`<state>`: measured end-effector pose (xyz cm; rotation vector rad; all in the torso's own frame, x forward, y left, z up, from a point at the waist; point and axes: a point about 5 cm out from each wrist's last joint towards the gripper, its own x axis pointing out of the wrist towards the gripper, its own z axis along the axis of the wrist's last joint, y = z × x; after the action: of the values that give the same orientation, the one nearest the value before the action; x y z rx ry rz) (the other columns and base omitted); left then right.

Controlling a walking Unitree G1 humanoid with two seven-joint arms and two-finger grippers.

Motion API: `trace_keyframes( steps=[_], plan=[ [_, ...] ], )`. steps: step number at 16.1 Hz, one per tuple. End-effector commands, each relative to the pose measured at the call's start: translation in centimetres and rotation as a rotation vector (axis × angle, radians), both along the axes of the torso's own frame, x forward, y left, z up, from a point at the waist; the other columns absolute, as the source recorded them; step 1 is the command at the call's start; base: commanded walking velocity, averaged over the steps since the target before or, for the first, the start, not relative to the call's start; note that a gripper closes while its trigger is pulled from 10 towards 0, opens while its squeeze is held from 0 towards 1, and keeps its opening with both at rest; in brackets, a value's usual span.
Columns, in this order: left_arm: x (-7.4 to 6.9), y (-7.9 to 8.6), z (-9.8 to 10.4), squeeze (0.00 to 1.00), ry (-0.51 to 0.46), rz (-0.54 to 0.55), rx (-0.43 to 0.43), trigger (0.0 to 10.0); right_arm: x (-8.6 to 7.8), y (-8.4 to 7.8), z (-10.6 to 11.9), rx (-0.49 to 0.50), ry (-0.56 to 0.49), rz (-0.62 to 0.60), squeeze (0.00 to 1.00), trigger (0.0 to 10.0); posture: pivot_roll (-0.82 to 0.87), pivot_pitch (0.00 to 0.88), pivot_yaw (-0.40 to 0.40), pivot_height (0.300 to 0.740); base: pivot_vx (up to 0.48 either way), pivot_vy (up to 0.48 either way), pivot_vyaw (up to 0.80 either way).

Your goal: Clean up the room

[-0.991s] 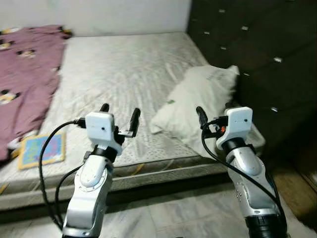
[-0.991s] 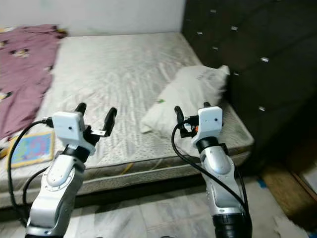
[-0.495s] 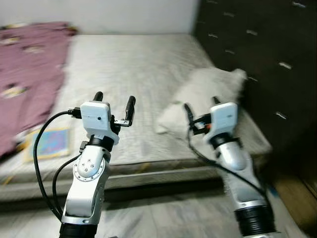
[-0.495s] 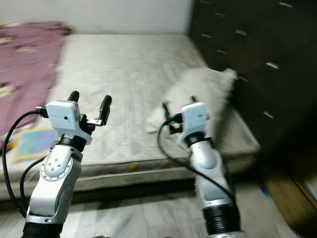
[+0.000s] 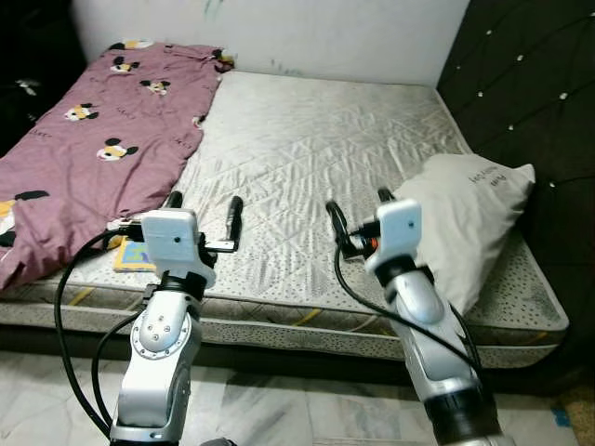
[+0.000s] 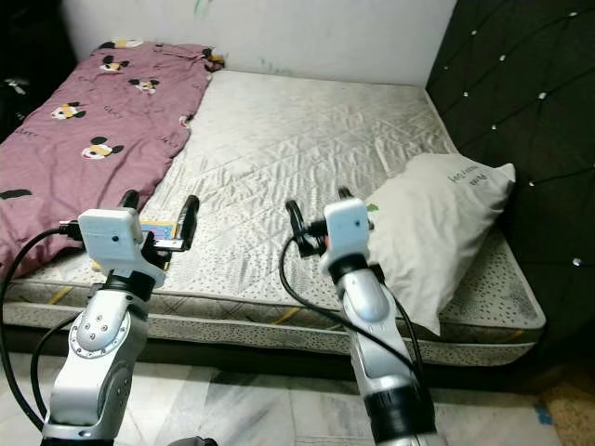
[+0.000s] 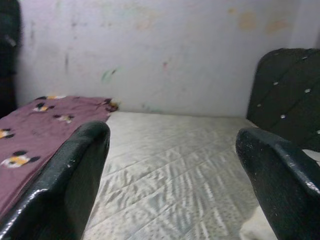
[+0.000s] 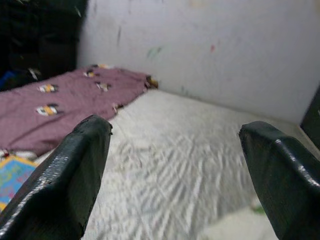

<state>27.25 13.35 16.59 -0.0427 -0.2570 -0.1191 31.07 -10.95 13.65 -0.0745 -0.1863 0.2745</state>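
Observation:
A bare grey mattress (image 5: 307,139) lies before me. On its left half is spread a purple blanket (image 5: 93,158) printed with cartoon mice. A white pillow (image 5: 465,218) lies askew at the right, near the mattress's front corner. A small colourful book (image 6: 153,229) rests at the blanket's front edge, partly hidden behind my left gripper. My left gripper (image 5: 203,206) is raised over the mattress's front edge, open and empty. My right gripper (image 5: 360,209) is held up just left of the pillow, open and empty too. Both point along the bed toward the far wall.
A dark tufted headboard (image 5: 530,84) runs along the right side of the bed. A white wall (image 5: 279,32) closes the far end. Pale marble floor (image 5: 279,418) lies between me and the bed. Dark furniture (image 5: 28,65) stands at far left.
The camera has swung left and steadied, so the blanket and whole bed now show. Both arms stay raised with grippers open; nothing was grasped.

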Motion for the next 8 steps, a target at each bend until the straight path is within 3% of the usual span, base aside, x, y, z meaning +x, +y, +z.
trace_keyframes(
  steps=[1,8],
  plan=[
    [-0.2,-0.3,0.1,0.0,0.0,-0.028,-0.007,10.0,-0.1,-0.5,0.4,-0.003,-0.018,-0.023,0.0,10.0,-0.05,0.057,-0.034,0.74,0.266,0.0,0.0],
    [-1.2,-0.6,-0.9,0.0,0.059,-0.054,-0.036,10.0,-0.5,-1.9,-0.1,-0.014,-0.001,-0.071,0.0,10.0,-0.07,0.12,-0.02,0.74,0.321,0.0,0.0]
  ],
)
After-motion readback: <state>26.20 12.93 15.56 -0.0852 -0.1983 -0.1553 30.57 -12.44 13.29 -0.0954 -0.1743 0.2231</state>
